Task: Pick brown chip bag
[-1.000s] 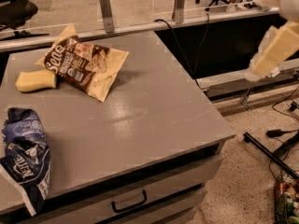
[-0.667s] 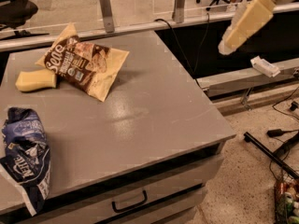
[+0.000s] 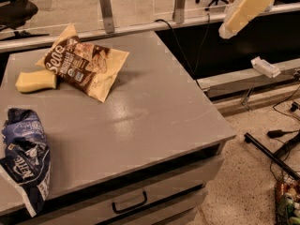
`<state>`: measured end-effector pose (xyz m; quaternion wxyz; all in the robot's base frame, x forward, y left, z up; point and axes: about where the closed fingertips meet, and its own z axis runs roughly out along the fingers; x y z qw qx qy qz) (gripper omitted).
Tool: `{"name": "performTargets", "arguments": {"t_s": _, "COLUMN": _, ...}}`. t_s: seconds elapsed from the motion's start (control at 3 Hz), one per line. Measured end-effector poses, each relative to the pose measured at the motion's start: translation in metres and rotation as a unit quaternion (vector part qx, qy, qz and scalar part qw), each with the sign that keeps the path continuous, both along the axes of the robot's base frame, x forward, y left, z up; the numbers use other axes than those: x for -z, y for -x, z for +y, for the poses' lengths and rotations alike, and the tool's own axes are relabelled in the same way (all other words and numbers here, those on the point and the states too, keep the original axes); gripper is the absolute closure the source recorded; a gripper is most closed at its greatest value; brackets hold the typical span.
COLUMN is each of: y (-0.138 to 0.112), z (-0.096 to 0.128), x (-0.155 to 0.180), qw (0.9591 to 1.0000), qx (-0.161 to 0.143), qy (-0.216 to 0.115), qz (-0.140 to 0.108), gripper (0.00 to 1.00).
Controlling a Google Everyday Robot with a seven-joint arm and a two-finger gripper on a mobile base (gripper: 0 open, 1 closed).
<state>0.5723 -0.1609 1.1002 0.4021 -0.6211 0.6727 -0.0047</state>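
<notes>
The brown chip bag [image 3: 83,62] lies flat on the far left part of the grey table [image 3: 154,121]. It has a dark brown front, tan-yellow edges and white slanted lettering. My gripper [image 3: 228,29] hangs at the end of a cream-coloured arm at the upper right. It is in the air beyond the table's right edge, well to the right of the bag and apart from it. Nothing shows in it.
A small yellow block [image 3: 35,80] lies touching the bag's left side. A dark blue-and-white chip bag [image 3: 24,154] lies at the table's front left edge. A glass partition [image 3: 140,3] runs along the back. Cables and a black stand [image 3: 272,156] lie on the floor at right.
The arm with my gripper has moved left and upward, from the right edge of the view toward the table's far right corner. The bags and the block have not moved.
</notes>
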Motion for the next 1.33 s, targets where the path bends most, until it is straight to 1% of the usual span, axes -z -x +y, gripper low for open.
{"name": "performTargets", "arguments": {"t_s": 0.33, "y": -0.02, "z": 0.059, "x": 0.026, "qw": 0.9979, "qx": -0.052, "qy": -0.035, "qz": 0.02, "gripper": 0.0}}
{"name": "performTargets", "arguments": {"t_s": 0.67, "y": -0.035, "z": 0.166, "x": 0.08, "qw": 0.9864, "qx": -0.133, "qy": -0.068, "qz": 0.069, "gripper": 0.0}}
{"name": "performTargets", "arguments": {"t_s": 1.0, "y": -0.036, "z": 0.187, "x": 0.094, "qw": 0.9828, "qx": -0.15, "qy": -0.07, "qz": 0.081, "gripper": 0.0}}
{"name": "performTargets", "arguments": {"t_s": 1.33, "y": -0.036, "z": 0.187, "x": 0.094, "qw": 0.9828, "qx": -0.15, "qy": -0.07, "qz": 0.081, "gripper": 0.0}}
